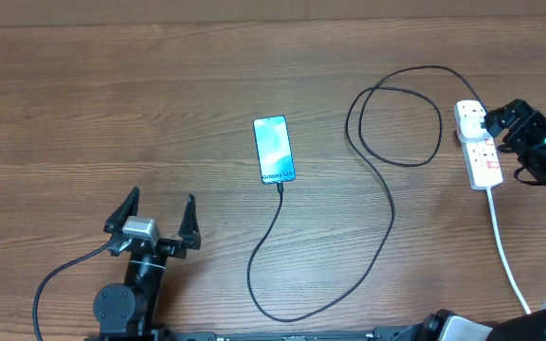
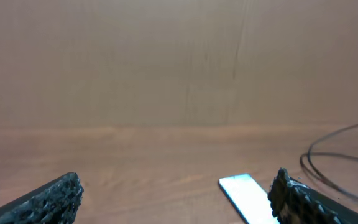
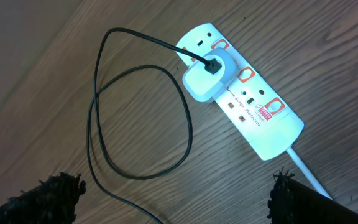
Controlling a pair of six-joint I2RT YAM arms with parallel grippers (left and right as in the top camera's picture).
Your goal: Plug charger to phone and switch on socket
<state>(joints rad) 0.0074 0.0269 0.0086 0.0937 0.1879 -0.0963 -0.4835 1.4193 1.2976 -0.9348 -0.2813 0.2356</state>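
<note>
The phone (image 1: 274,149) lies flat mid-table, screen lit teal. The charger cable (image 1: 390,204) meets the phone's near end with its tip, loops across the table and ends at a white adapter (image 3: 207,74) seated in the socket strip (image 1: 482,152). In the right wrist view the strip (image 3: 260,121) lies below the camera with red switch marks; I cannot tell their position. My right gripper (image 1: 515,142) is open and empty just right of the strip, its fingers also in its own view (image 3: 173,199). My left gripper (image 1: 152,224) is open and empty at the front left, short of the phone (image 2: 246,196).
The strip's white cord (image 1: 505,251) runs toward the front right edge. A cable loop (image 3: 138,121) lies left of the strip and also shows in the left wrist view (image 2: 340,163). The wooden table (image 1: 112,114) is bare at the left and back.
</note>
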